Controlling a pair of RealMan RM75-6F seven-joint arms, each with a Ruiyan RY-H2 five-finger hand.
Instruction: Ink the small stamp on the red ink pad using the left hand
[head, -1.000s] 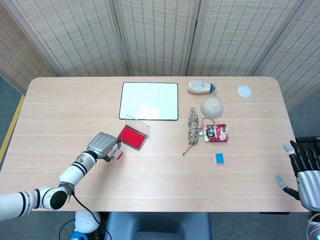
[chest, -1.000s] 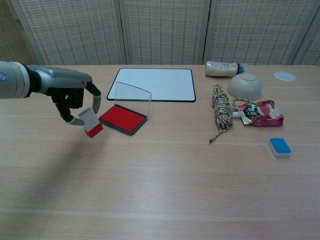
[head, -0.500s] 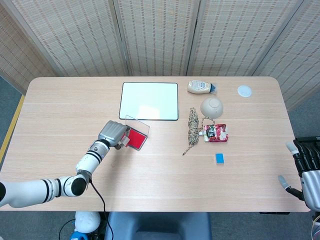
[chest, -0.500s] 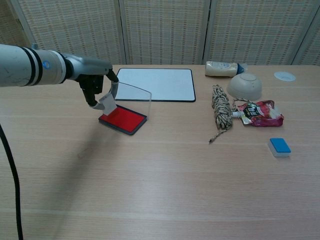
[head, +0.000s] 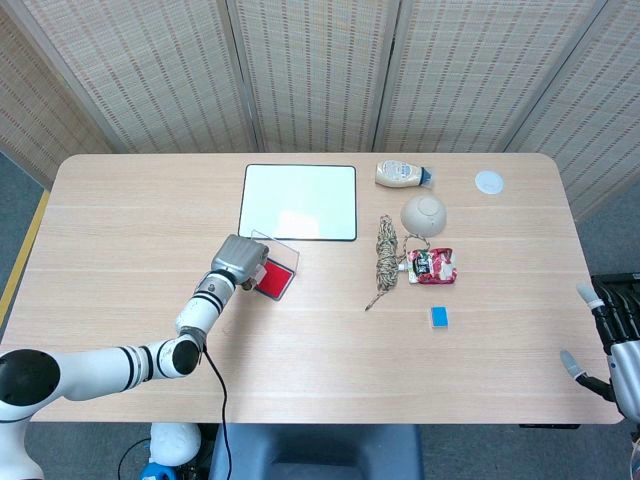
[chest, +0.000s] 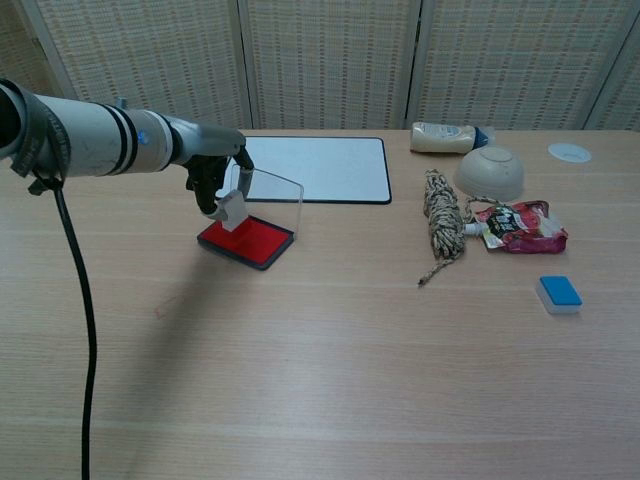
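Left arm: I reached from the tabletop's near-left corner toward its middle, forearm stretched low over the wood.
Left hand (chest: 212, 178): my fingers were curled down around the small stamp (chest: 232, 209), holding it over the left end of the red ink pad (chest: 247, 241).
Small stamp: tilted in my grip; whether its face touched the ink I could not tell.
Red ink pad: left of the tabletop's centre, its clear lid (chest: 272, 197) standing upright behind it, just before the whiteboard (chest: 313, 168).
Right hand (head: 612, 340): off the tabletop's right edge, cut by the frame, fingers apart and holding nothing.
Hidden: in the head view my left hand (head: 238, 261) covered part of the stamp and part of the pad (head: 277, 278).
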